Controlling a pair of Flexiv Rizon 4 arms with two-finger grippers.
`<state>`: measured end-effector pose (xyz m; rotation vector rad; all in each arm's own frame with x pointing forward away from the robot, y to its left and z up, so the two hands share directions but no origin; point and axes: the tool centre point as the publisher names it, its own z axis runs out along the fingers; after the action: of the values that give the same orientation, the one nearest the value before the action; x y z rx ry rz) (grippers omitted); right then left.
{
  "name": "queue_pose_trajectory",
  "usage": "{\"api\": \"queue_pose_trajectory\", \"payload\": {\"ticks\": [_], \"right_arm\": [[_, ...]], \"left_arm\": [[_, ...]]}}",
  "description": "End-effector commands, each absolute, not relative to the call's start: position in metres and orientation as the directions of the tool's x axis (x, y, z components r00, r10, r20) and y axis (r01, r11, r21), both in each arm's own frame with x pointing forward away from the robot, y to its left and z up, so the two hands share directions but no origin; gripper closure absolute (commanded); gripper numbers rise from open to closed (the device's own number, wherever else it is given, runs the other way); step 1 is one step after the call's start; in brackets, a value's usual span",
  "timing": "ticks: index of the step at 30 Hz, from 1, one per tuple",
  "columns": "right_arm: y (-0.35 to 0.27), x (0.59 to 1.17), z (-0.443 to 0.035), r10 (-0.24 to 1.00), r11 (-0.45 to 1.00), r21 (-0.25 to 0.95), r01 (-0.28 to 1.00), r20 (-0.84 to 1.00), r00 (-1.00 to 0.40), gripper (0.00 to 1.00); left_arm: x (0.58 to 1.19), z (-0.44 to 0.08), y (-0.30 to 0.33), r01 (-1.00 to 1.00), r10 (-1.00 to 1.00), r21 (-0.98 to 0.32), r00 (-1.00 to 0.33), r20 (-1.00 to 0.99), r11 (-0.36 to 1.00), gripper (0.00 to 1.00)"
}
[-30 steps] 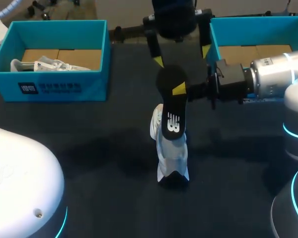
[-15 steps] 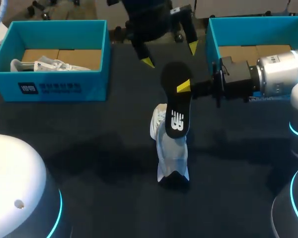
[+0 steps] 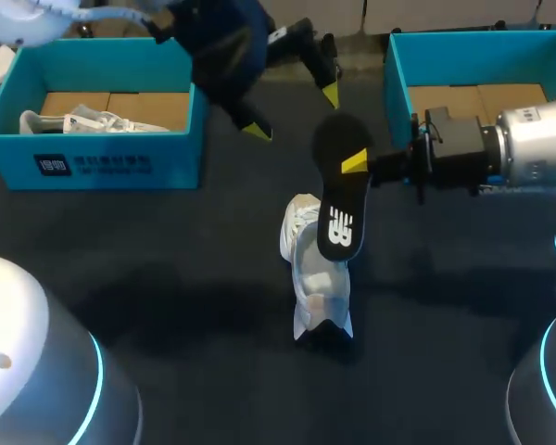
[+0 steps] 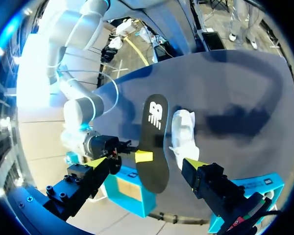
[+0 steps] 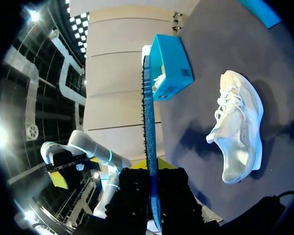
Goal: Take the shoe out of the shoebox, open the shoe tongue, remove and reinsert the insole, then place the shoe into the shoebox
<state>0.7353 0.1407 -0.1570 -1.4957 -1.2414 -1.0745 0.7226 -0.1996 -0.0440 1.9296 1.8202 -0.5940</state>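
A white shoe [image 3: 315, 278] rests on the dark table, toe toward the back edge. Above it hangs the black insole [image 3: 339, 199], and my right gripper [image 3: 353, 164] is shut on its upper end. In the right wrist view the insole [image 5: 148, 122] stands edge-on between my fingers [image 5: 136, 193], with the shoe [image 5: 237, 127] lying beside and below it. My left gripper [image 3: 293, 112] is open behind and to the left of the insole, touching nothing. In its own view the insole [image 4: 154, 132] and the shoe [image 4: 183, 132] lie ahead of the open left gripper [image 4: 146, 163].
A blue shoebox [image 3: 111, 153] at the back left holds another white shoe [image 3: 88, 120]. A second blue shoebox [image 3: 394, 79] stands at the back right, just behind my right wrist. Bare dark table surrounds the shoe.
My left gripper, still open, has drawn back to the left, away from the insole's top. The right gripper has carried the insole slightly to the right. The shoe has not moved.
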Motion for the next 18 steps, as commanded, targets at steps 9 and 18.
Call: {"api": "queue_pose_trajectory", "payload": {"ticks": [9,18], "right_arm": [[0.137,0.737,-0.152,0.223,-0.133,-0.084,0.988,0.968,0.112,1.00],[0.137,0.741,-0.149,0.232,-0.131,-0.088,0.987,0.966,0.117,1.00]], "left_arm": [[0.715,-0.064,-0.175,0.990,0.376,0.028,0.079,-0.923,-0.137,0.00],[0.720,-0.071,-0.156,0.992,0.233,0.025,0.053,-0.971,-0.121,0.00]]}}
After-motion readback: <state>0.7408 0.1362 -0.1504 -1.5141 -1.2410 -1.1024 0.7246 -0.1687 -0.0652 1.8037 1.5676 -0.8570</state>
